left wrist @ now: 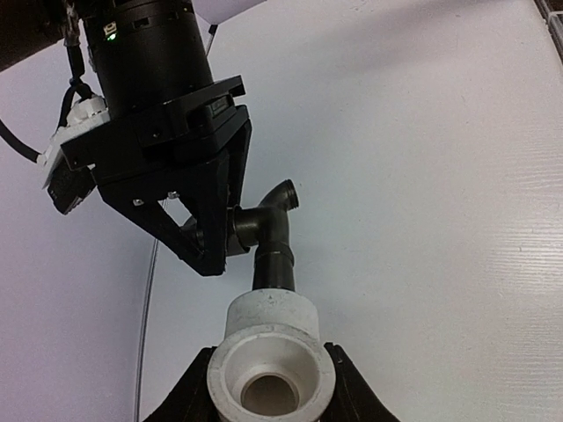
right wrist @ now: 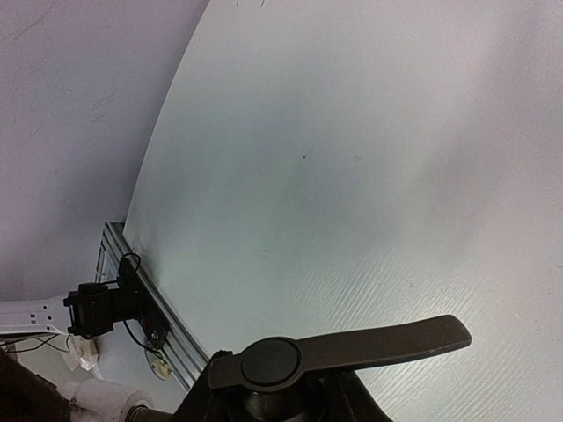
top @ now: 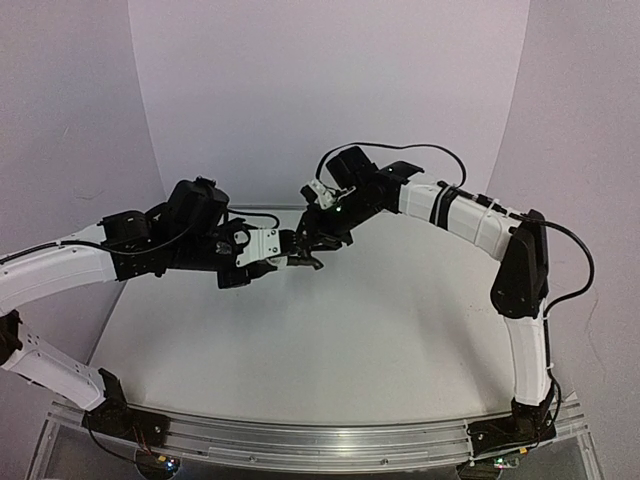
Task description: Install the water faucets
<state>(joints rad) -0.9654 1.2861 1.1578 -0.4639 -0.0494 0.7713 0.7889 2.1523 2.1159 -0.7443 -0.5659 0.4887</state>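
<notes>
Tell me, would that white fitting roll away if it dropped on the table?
Probably: the fitting is a round cylinder, so on its side it could roll across the flat table. It looks like stiff, thick-walled plastic, likely light and not fragile. Its smooth wall may be slippery, though the left gripper holds it.

The left gripper [top: 298, 261] and the right gripper [top: 312, 243] meet tip to tip in the air over the back of the table [top: 330, 350]. The tap [left wrist: 264, 227] and the white fitting [left wrist: 269, 347] fill the gap between them, so no passage there. Under them, above the table, is free room. The left arm [top: 60, 268] and the right arm [top: 470, 220] bar the sides, a cable [top: 400, 146] loops over the right arm, and the flat wall [top: 330, 80] closes the back.
</notes>
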